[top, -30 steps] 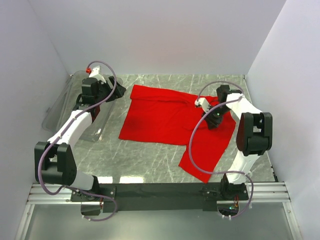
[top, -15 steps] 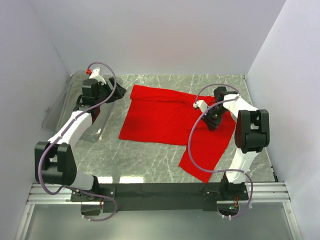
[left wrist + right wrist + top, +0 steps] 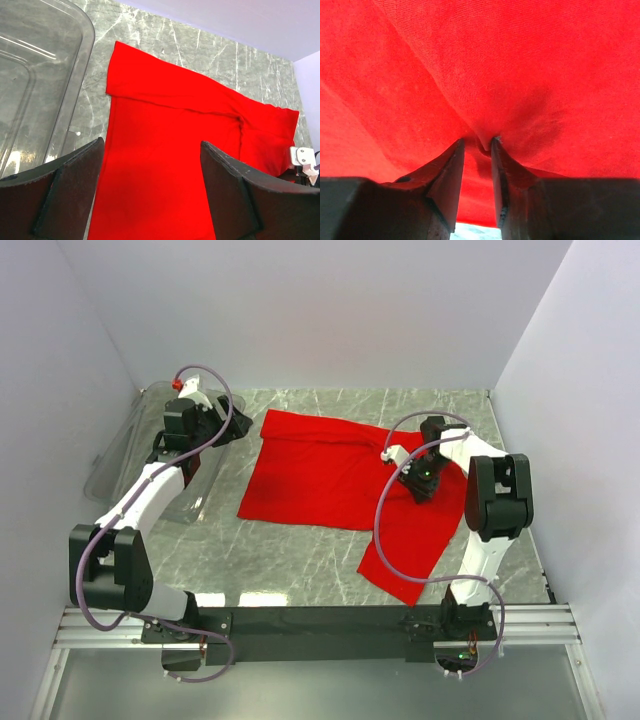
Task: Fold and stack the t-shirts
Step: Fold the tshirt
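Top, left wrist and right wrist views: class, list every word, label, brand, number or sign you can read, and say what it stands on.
None can be read in any view.
The red t-shirt is plain, with no print.
The clear plastic bin shows no label.

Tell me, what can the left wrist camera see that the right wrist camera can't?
Only the left wrist view shows the clear plastic bin and the left gripper, which is open wide. Only the right wrist view shows the right gripper closing around a small fold of the red t-shirt, very close up. Both views show that t-shirt, but the left wrist view shows much more of it, laid out on the table.
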Controlling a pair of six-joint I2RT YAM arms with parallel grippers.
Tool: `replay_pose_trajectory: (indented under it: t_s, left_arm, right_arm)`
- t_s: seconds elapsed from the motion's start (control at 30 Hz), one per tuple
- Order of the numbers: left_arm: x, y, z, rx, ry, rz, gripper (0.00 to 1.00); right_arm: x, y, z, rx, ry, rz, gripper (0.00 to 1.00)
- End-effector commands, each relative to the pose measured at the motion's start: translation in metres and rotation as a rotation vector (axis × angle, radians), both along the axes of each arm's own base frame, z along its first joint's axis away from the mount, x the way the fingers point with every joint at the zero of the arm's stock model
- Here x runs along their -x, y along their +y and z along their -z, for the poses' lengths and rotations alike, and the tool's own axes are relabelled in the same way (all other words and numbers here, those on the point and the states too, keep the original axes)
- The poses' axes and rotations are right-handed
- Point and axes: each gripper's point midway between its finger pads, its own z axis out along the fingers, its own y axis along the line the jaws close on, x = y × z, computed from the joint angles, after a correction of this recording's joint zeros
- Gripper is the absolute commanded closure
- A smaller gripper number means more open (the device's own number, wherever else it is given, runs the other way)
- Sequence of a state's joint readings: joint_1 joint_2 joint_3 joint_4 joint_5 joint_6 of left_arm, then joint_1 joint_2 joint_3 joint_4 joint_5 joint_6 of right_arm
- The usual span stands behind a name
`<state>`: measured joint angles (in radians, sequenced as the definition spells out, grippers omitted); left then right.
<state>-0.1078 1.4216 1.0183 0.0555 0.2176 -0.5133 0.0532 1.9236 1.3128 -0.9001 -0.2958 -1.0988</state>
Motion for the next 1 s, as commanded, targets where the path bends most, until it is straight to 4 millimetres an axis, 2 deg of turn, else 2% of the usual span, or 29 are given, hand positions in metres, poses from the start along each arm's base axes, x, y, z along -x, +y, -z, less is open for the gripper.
replay_pose_trajectory:
  t_s: [0.0,0.17,0.33,0.43,0.57,0.63,0.8,0.9,0.97]
  left_arm:
    - [0.002,-0.001,-0.027,0.012,-0.077,0.013,0.17]
    - [0.004,-0.001,-0.027,0.008,-0.077,0.011,0.17]
    - [0.005,0.0,-0.028,0.003,-0.077,0.008,0.17]
    - [0.006,0.0,-0.028,0.006,-0.079,0.009,0.18]
    - [0.006,0.0,-0.029,0.007,-0.082,0.01,0.17]
    - [0.007,0.0,-0.031,0.005,-0.085,0.008,0.17]
    - [0.008,0.001,-0.03,0.003,-0.083,0.008,0.17]
    - [0.01,0.001,-0.029,0.006,-0.082,0.009,0.17]
    - [0.01,0.0,-0.031,0.01,-0.085,0.008,0.17]
  right_arm:
    - [-0.01,-0.005,-0.002,0.028,-0.033,-0.021,0.68]
    - [-0.013,0.0,-0.017,-0.006,-0.058,-0.022,0.88]
    - [-0.019,0.002,-0.049,-0.069,-0.105,-0.022,0.99]
    - [-0.015,0.004,-0.065,-0.107,-0.102,-0.032,1.0]
    - [-0.009,0.01,-0.077,-0.152,-0.094,-0.068,1.0]
    - [-0.012,0.002,-0.082,-0.177,-0.098,-0.043,1.0]
    - [-0.014,-0.003,-0.094,-0.247,-0.079,-0.03,1.0]
    - [-0.004,-0.009,-0.089,-0.243,-0.02,-0.041,1.0]
    - [-0.008,-0.018,-0.081,-0.197,-0.026,-0.016,1.0]
